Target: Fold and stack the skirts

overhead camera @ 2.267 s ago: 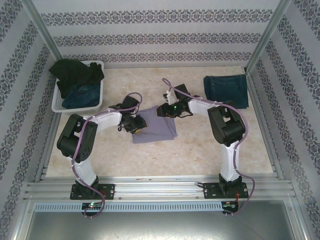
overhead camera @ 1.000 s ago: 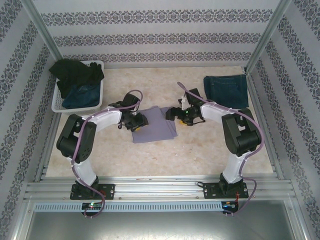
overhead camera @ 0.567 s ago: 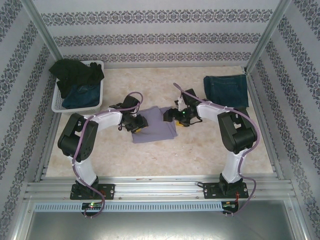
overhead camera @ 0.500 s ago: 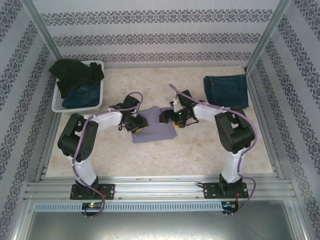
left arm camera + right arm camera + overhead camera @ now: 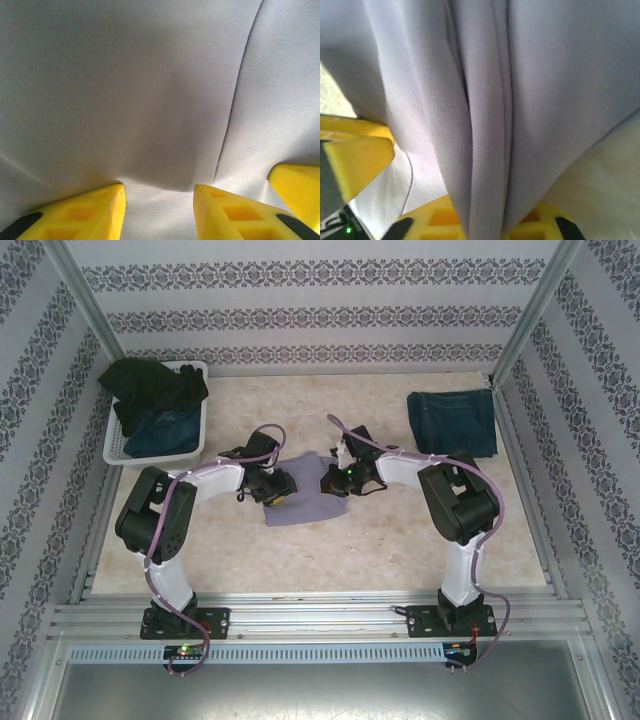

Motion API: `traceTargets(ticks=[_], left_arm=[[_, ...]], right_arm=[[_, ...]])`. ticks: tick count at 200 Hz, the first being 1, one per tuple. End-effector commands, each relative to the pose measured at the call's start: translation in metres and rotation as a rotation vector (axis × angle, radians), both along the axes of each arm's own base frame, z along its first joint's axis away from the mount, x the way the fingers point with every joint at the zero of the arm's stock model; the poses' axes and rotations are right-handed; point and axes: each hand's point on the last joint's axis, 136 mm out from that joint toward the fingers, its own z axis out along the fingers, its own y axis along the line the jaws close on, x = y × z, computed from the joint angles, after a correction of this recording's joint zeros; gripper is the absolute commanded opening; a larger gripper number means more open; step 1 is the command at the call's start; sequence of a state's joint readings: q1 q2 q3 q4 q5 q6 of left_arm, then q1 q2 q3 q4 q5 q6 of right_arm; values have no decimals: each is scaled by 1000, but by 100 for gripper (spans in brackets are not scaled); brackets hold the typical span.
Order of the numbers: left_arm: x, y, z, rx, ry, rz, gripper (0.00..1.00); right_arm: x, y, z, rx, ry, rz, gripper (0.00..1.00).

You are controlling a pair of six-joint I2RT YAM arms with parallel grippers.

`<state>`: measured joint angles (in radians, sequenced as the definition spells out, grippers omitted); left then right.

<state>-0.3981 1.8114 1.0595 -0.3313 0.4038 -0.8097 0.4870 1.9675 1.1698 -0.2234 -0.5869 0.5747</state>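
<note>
Just now the right gripper [image 5: 335, 480] has slid leftward at the right edge of the lavender skirt [image 5: 303, 498] and snapped from wide apart to pressed together. In the right wrist view its yellow fingers [image 5: 360, 160] pinch a bunched ridge of that pale cloth. The left gripper [image 5: 272, 487] has hardly moved. It sits on the skirt's left part, and in its wrist view its fingers [image 5: 90, 215] stand part-way apart, pressing flat on the fabric rather than pinching it. The skirt lies just left of the frame's centre and looks narrower than a second ago, its right side gathered up.

To my eye this starts a fold: one side is pinned and the other gripped, ready to be carried across.

Further out, a folded denim skirt [image 5: 452, 422] lies alone at the upper right, the likely base of the stack. At the upper left a white basket [image 5: 140, 459] holds a black skirt [image 5: 150, 385] heaped over another denim skirt [image 5: 165, 430], both unfolded. The table [image 5: 400, 540] is pale and marbled, edged by a metal rail [image 5: 320, 615] at the bottom, with patterned wallpaper [image 5: 300, 315] on the walls around it.
</note>
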Motion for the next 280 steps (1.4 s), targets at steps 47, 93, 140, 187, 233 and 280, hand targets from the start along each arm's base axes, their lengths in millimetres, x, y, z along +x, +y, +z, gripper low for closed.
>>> traceTargets(ticks=[47, 93, 140, 187, 233, 280], left_arm=[[1, 23, 39, 74, -71, 50, 53], [22, 67, 63, 141, -161, 205, 87], [31, 98, 85, 224, -212, 289, 100], [30, 108, 89, 257, -195, 323, 100], [23, 112, 85, 281, -139, 344, 100], [14, 120, 92, 314, -134, 364, 100]], right_arm=[[29, -81, 55, -655, -391, 233, 0], [68, -146, 83, -983, -493, 416, 0], [116, -205, 105, -1079, -528, 420, 0], [165, -254, 130, -961, -562, 311, 0], [204, -310, 142, -848, -564, 182, 0], [206, -369, 125, -733, -468, 104, 0]])
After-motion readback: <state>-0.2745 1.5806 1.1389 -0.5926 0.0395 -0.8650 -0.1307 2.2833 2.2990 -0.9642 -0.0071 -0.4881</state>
